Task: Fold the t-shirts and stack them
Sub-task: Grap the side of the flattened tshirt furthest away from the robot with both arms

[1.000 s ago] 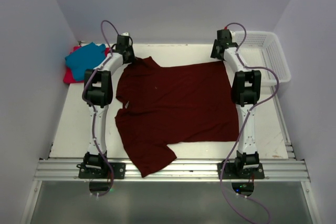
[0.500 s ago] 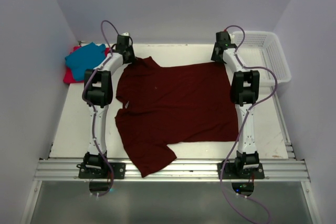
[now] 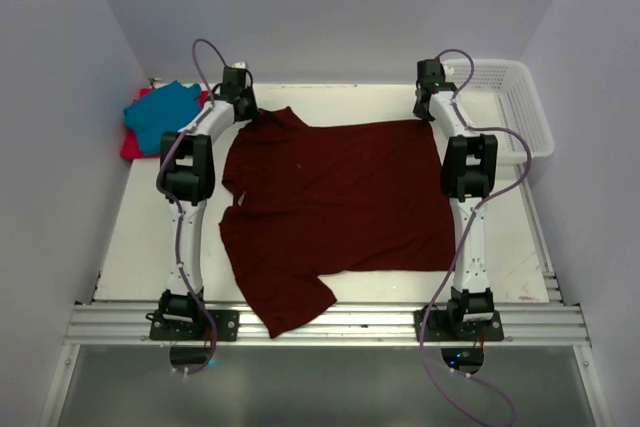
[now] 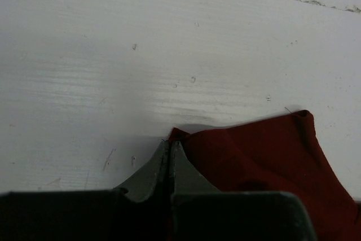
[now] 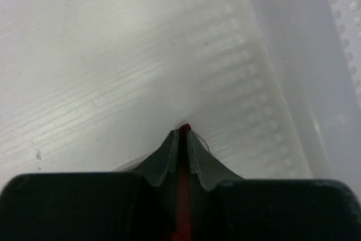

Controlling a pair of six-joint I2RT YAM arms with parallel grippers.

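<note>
The left jaws and the right jaws are each pinched shut on a far corner of the maroon t-shirt [image 3: 340, 197], which lies spread nearly flat across the counter [image 3: 140, 237]. It looks light and limp, so I'd expect it to sag between the two grips unless that edge is kept taut. The teal t-shirt [image 3: 160, 112] and red-pink t-shirt [image 3: 132, 145] sit piled at the far left.

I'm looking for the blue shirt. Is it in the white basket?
No, the blue shirt lies atop the pink shirt, across from the basket.
</note>
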